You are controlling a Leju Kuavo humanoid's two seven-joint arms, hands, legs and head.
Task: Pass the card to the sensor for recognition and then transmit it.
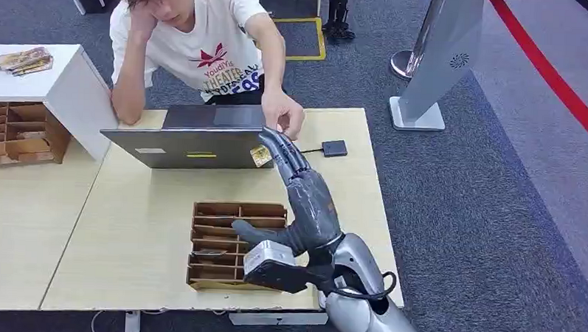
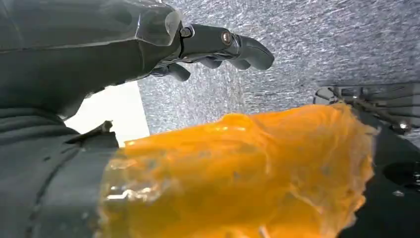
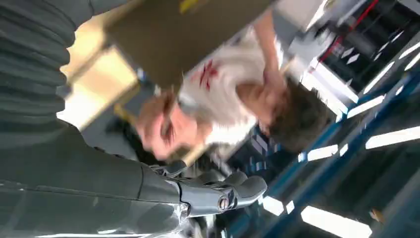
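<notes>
My right hand (image 1: 291,169) reaches forward over the table with its fingers stretched out and the thumb spread wide. Its fingertips (image 1: 271,139) lie just under a person's hand (image 1: 284,112) at the laptop's right corner. A small yellowish patch (image 1: 260,156), perhaps the card, sits on the laptop lid beside my fingers; I cannot tell whether anything holds it. The right wrist view shows the fingers (image 3: 233,191) bare. The black square sensor (image 1: 334,147) lies on the table, right of my hand. My left hand (image 2: 208,47) hangs over grey carpet with nothing in it.
A grey laptop (image 1: 188,144) stands between me and the seated person (image 1: 199,44). A wooden slotted organiser (image 1: 233,241) sits on the table (image 1: 126,226) under my forearm. More cards (image 1: 21,59) lie on a white cabinet at the far left. A blurred orange mass (image 2: 237,173) is close to the left wrist camera.
</notes>
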